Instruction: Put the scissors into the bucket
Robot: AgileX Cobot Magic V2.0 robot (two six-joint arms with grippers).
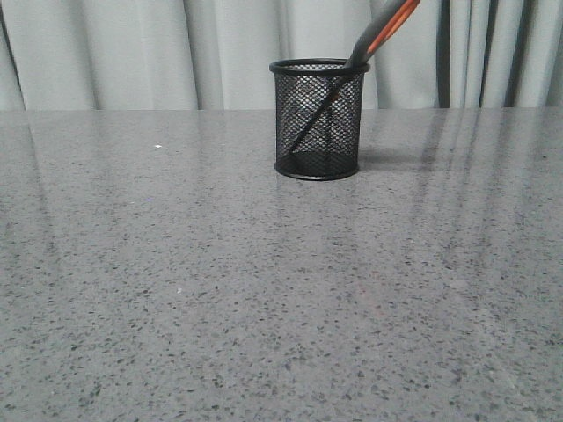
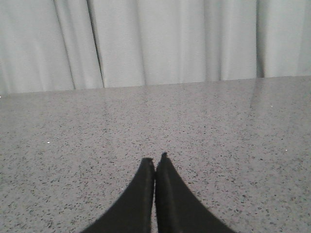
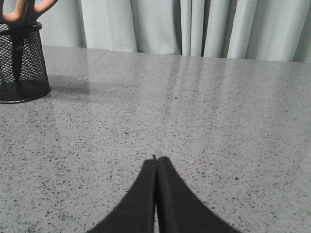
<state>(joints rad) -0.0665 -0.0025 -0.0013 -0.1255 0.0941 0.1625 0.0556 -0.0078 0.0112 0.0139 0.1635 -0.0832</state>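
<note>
The black wire-mesh bucket [image 1: 318, 120] stands upright at the middle back of the table. The scissors [image 1: 380, 33] lean inside it, dark blades down through the mesh, grey and orange handles sticking out above the rim toward the right. The right wrist view also shows the bucket [image 3: 20, 65] with the scissors' orange handles [image 3: 22, 10] poking out, well away from my right gripper [image 3: 155, 159], which is shut with nothing in it. My left gripper [image 2: 155, 158] is shut and empty over bare table. Neither gripper appears in the front view.
A grey speckled stone tabletop [image 1: 264, 290] spreads across the view. Pale pleated curtains [image 1: 132, 53] hang close behind its far edge.
</note>
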